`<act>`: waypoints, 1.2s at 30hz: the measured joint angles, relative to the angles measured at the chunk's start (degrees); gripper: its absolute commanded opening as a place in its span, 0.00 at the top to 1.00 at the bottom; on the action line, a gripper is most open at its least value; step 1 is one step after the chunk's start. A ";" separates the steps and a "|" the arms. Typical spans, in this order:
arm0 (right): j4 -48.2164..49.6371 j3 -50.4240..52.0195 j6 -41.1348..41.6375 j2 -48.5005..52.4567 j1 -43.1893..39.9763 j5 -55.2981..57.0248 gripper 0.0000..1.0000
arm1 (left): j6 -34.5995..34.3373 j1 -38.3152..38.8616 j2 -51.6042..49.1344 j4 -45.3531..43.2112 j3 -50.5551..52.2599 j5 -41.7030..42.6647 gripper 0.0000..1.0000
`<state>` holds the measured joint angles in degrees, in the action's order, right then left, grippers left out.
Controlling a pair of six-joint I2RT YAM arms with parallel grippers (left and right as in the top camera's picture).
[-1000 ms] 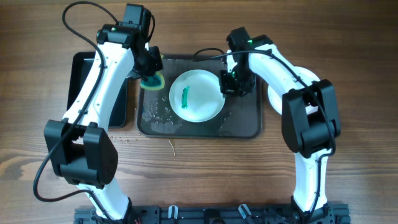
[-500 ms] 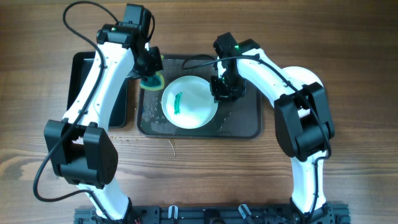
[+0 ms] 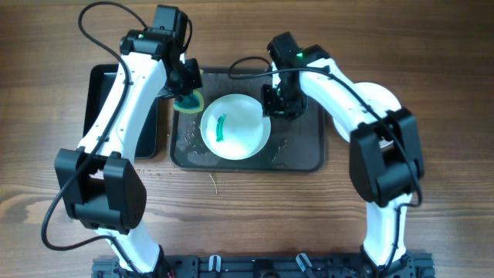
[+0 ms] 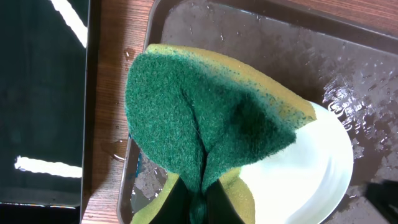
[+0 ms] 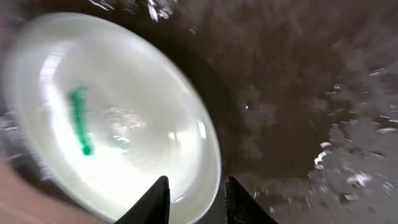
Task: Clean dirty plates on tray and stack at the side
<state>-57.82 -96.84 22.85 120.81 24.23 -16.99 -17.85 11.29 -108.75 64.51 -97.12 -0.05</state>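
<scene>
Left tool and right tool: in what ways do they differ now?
The left tool is shut on a green sponge; the right tool is open. The left tool is at the tray's far left corner; the right tool is at the plate's right rim. Both are above the tray.

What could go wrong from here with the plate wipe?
1. The right tool, jaws apart, is above the rim of the plate; coming down on it could drag or tip it.
2. The tray is wet, so the unheld plate may slide when the sponge in the left tool presses on it.
</scene>
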 measured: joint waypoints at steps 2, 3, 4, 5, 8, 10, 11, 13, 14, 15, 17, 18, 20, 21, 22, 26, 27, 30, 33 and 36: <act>0.00 0.02 -0.39 -2.75 -0.57 -0.90 0.67 | 0.02 0.00 0.00 0.00 0.00 0.00 0.96; 0.31 0.24 -0.48 -4.42 -0.83 -1.29 0.67 | 0.04 0.00 0.00 0.00 0.00 0.00 0.96; 1.16 0.87 -0.63 -5.97 -1.09 -1.64 0.66 | 0.13 0.00 0.00 0.00 0.00 0.00 0.96; 1.81 1.57 -0.63 -7.04 -1.18 -1.84 0.66 | 0.15 0.00 0.00 0.00 0.00 0.00 0.96; 7.54 6.91 -0.68 -9.49 -1.18 -3.58 0.66 | 0.15 0.00 0.00 -0.02 0.00 0.00 0.96; 12.48 11.56 -0.83 -9.51 -1.14 -4.94 0.64 | 0.15 0.00 0.00 -0.04 0.00 0.00 0.96; 14.21 13.77 -0.81 -9.33 -1.14 -5.49 0.63 | 0.15 0.00 0.00 -0.04 0.00 0.00 0.96; 17.51 18.18 -0.81 -9.14 -1.14 -6.19 0.61 | 0.15 0.00 0.00 -0.04 0.00 0.00 0.96; 18.62 19.91 -0.83 -9.03 -1.14 -6.47 0.61 | 0.15 0.00 0.00 -0.04 0.00 0.00 0.96; 19.58 21.70 -0.76 -8.85 -1.14 -6.82 0.60 | 0.15 0.00 0.00 -0.02 0.00 0.00 0.96; 21.05 22.45 -0.55 -8.83 -1.14 -6.82 0.60 | 0.15 0.00 0.00 -0.04 0.00 0.00 0.96; 21.46 22.60 -0.55 -8.83 -1.14 -6.82 0.59 | 0.15 0.00 0.00 -0.04 0.00 0.00 0.96; 21.64 22.77 -0.35 -8.83 -1.14 -6.82 0.56 | 0.15 0.00 0.00 -0.04 0.00 0.02 0.96; 21.75 22.80 -0.17 -8.83 -1.14 -6.80 0.56 | 0.15 0.00 0.00 -0.04 0.00 0.00 0.96; 21.79 22.82 0.20 -8.83 -1.14 -6.78 0.57 | 0.15 0.00 0.00 -0.04 0.00 0.00 0.96; 22.75 22.88 2.32 -8.52 -1.14 -6.80 0.65 | 0.17 0.00 0.00 -0.17 0.00 0.02 0.96; 22.97 22.88 2.91 -8.20 -1.14 -6.95 0.65 | 0.15 0.00 0.00 -0.26 0.00 0.04 0.96; 23.82 22.88 4.31 -6.56 -1.14 -7.67 0.73 | 0.15 0.00 0.00 -0.57 0.00 0.90 0.96; 24.26 22.95 5.70 -5.25 -1.14 -8.35 0.78 | 0.17 0.00 0.00 -1.07 0.00 1.77 0.96; 24.30 22.99 6.82 -4.79 -1.14 -8.55 0.87 | 0.17 0.00 0.00 -1.57 0.00 2.16 0.96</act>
<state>-33.52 -73.84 29.67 116.03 23.09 -25.54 -17.67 11.29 -108.75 62.94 -97.12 2.11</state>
